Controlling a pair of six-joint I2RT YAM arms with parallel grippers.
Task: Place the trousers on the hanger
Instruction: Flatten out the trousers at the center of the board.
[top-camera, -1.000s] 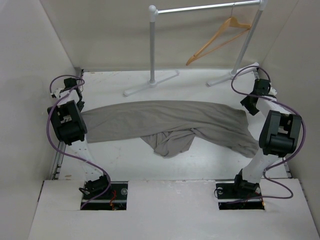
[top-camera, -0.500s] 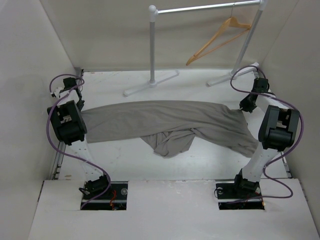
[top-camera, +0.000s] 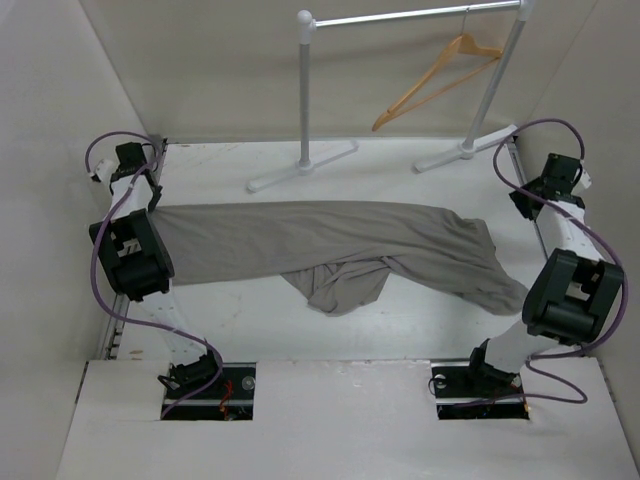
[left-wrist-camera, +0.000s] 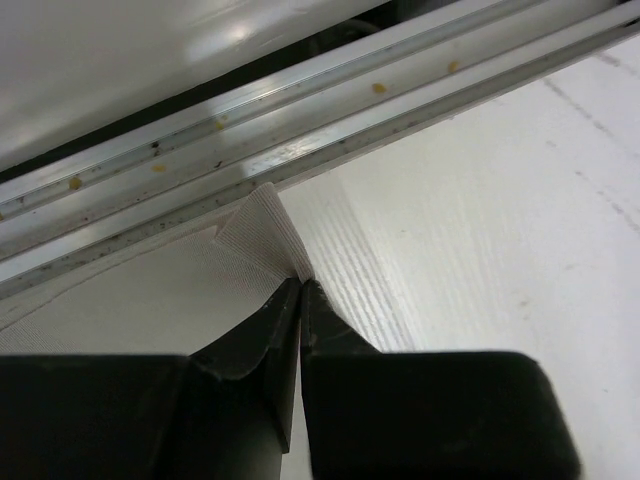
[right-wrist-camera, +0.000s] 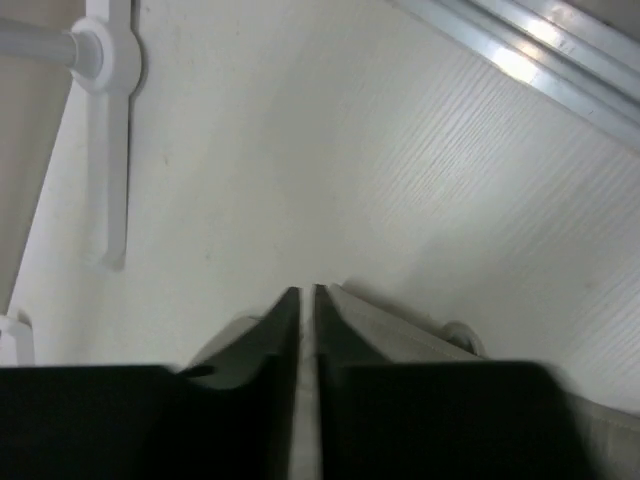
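The grey-taupe trousers (top-camera: 330, 240) lie spread across the table from left to right, with a bunched fold in front at the middle. My left gripper (top-camera: 150, 202) is at their left end, shut on a small peak of cloth (left-wrist-camera: 262, 228) right beside the table's metal edge rail (left-wrist-camera: 300, 120); the fingertips (left-wrist-camera: 302, 282) meet. My right gripper (top-camera: 518, 207) is at their right end, its jaws nearly together (right-wrist-camera: 307, 290) and empty. The tan wooden hanger (top-camera: 440, 75) hangs on the rail at the back right, far from both grippers.
The white-and-silver clothes rail (top-camera: 420, 15) stands at the back, its two feet (top-camera: 300, 165) on the table; one foot (right-wrist-camera: 105, 60) shows in the right wrist view. White walls close in the table on both sides. Purple cables loop beside each arm.
The right gripper has closed at the trousers' right end and swung outward to the right. The left arm has shifted up and back, drawing the left end flatter.
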